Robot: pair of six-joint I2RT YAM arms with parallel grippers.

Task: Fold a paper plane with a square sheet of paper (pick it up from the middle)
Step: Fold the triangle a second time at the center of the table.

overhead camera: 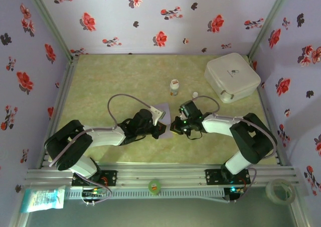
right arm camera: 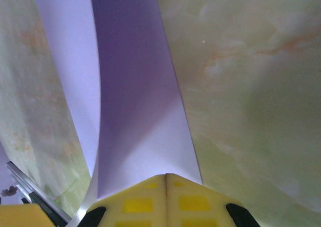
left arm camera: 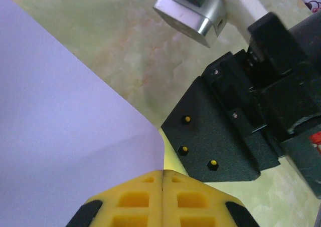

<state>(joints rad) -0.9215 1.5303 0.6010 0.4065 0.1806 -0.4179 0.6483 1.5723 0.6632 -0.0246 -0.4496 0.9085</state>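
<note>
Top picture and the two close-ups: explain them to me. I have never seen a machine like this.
Two robot arms are bolted to a table. The top picture looks down from above and behind them. Each close-up comes from a camera on one wrist, looking along that arm's yellow-tipped gripper. On the table sit a white box and a small bottle. In the middle, the left gripper and the right gripper are both shut on a lilac sheet of paper.
</note>
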